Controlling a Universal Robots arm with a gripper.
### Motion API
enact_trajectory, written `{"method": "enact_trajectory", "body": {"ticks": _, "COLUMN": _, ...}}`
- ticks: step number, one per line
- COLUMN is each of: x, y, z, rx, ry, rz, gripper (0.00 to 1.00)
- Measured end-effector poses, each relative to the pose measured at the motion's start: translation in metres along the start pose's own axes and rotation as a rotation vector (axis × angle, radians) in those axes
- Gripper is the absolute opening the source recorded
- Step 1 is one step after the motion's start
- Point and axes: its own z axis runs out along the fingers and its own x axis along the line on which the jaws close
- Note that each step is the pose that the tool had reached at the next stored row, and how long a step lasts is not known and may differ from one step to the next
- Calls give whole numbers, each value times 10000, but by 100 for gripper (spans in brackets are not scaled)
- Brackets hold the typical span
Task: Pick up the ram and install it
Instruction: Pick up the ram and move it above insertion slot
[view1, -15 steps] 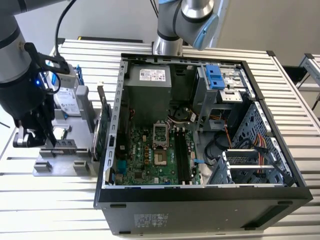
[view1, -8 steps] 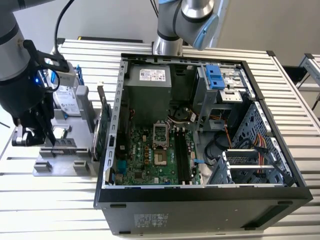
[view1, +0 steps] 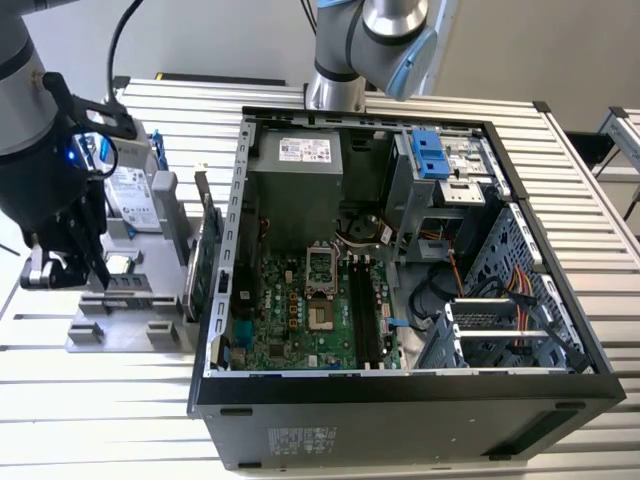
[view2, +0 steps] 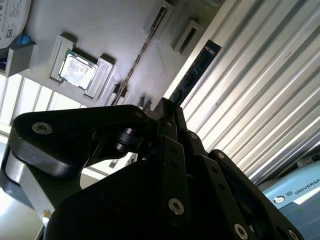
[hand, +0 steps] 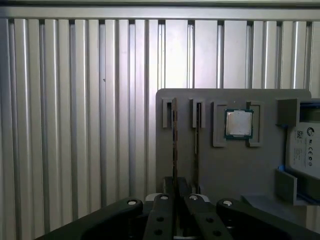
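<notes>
The ram is a narrow dark blue stick, and its near end sits between the fingertips of my gripper, which is shut on it. In the first wrist view the ram appears edge-on, running from the gripper across the grey holder tray. A second thin stick lies in the neighbouring slot of that tray. In the exterior view the gripper hangs over the tray at the exterior view's left. The open computer case holds the motherboard with its long black slots.
A silver CPU chip and a hard drive rest in the tray. A green expansion card stands upright between the tray and the case wall. Drive cages and cables fill the case on the exterior view's right. The ribbed metal table lies all around.
</notes>
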Motion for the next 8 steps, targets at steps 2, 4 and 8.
{"method": "enact_trajectory", "body": {"ticks": 2, "x": 0, "y": 0, "z": -11, "rx": 1, "ry": 0, "rz": -1, "gripper": 0}}
{"method": "enact_trajectory", "body": {"ticks": 4, "x": 0, "y": 0, "z": -25, "rx": 0, "ry": 0, "rz": 0, "gripper": 0}}
{"method": "enact_trajectory", "body": {"ticks": 8, "x": 0, "y": 1, "z": -51, "rx": 0, "ry": 1, "rz": 0, "gripper": 0}}
